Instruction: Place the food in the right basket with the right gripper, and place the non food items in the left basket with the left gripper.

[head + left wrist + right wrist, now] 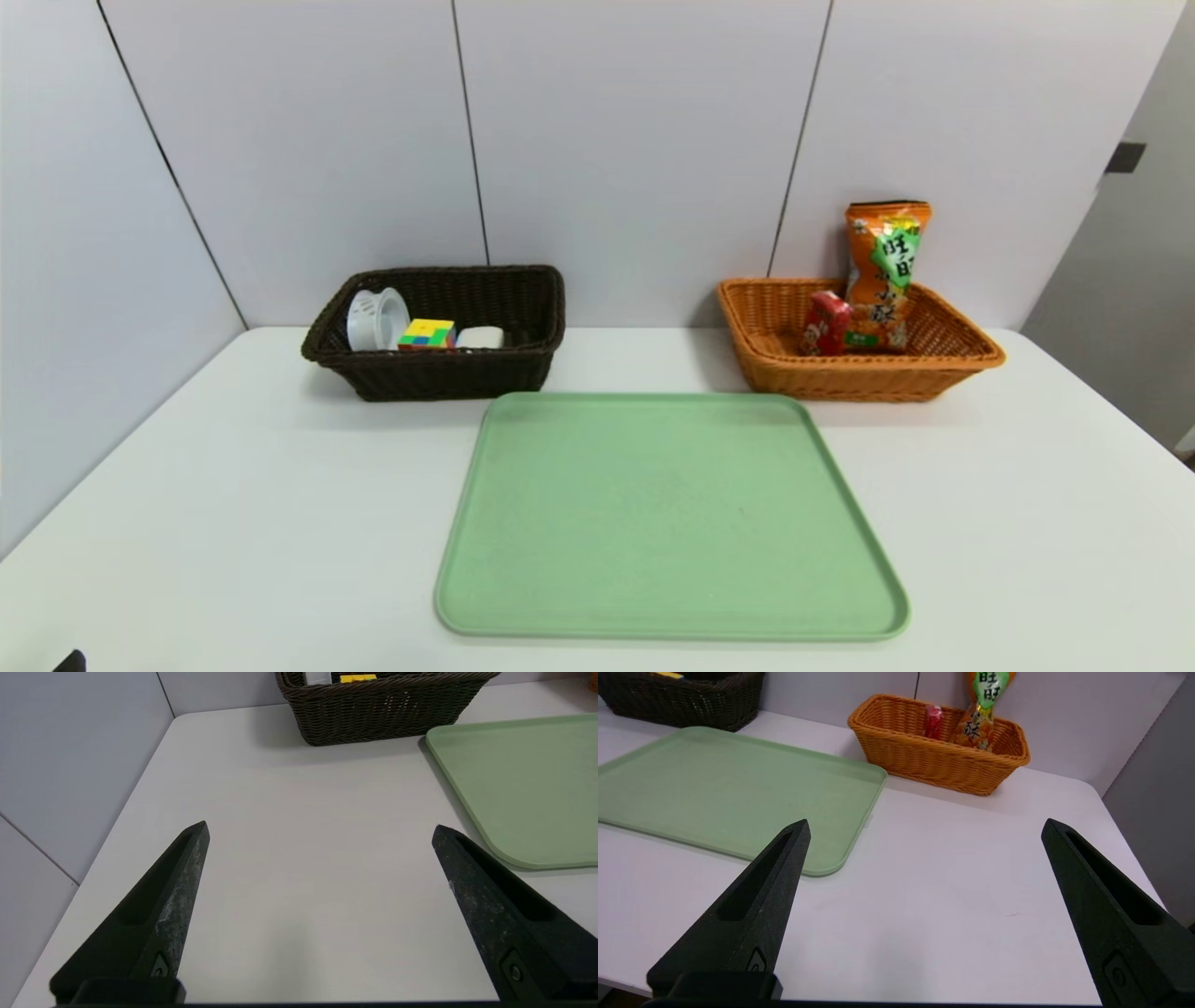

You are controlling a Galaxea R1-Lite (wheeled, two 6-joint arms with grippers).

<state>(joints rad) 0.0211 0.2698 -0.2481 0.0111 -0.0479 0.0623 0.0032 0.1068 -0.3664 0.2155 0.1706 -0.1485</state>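
The sorting is looking finished. The snack bag point(885, 271) and red packet point(827, 323) are sitting in the orange basket point(943, 373) at the far right. The cube point(428, 334), tape roll point(375, 318) and soap block point(481, 338) are lying in the dark basket point(439, 373) at the far left. The green tray point(667, 523) is holding nothing. The left claw point(320, 830) and right claw point(924, 828) are hovering released over the near desk point(187, 523), gripping nothing.

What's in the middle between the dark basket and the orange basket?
In the head view, only bare white table lies between the dark basket and the orange basket. The green tray sits just in front of that gap.
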